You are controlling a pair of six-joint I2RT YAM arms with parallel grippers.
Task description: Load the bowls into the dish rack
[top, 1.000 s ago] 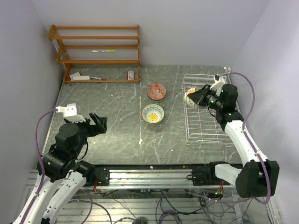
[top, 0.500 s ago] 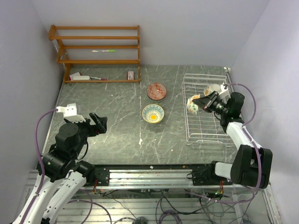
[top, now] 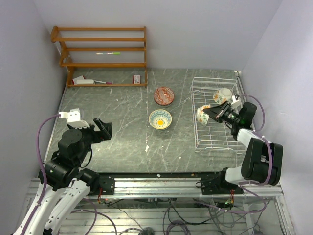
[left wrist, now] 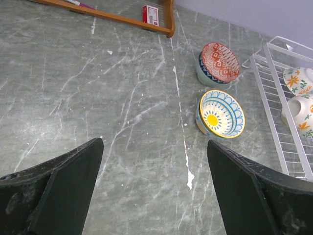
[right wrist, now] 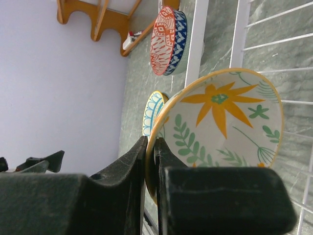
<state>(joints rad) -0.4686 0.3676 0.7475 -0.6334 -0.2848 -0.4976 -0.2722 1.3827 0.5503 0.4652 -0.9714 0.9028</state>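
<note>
My right gripper (top: pixel 211 113) is shut on the rim of an orange floral bowl (top: pixel 202 115) and holds it on edge, low inside the white dish rack (top: pixel 215 143) near its left side. The bowl's inside fills the right wrist view (right wrist: pixel 222 120), with my fingers (right wrist: pixel 142 156) pinching its rim. A second floral bowl (top: pixel 223 95) lies in the rack's far right corner. A red-brown bowl (top: pixel 164 95) and a teal-yellow bowl (top: pixel 160 119) sit upright on the table, left of the rack. My left gripper (left wrist: pixel 151 196) is open and empty over bare table at the left.
A brown wooden shelf unit (top: pixel 102 56) stands at the back left with small items on its lowest shelf. Walls close in on both sides. The rack's near half holds nothing.
My right arm has carried the floral bowl down and toward me inside the rack, tipping it on edge. The second floral bowl at the rack's far corner is now uncovered. The left arm has not moved.
</note>
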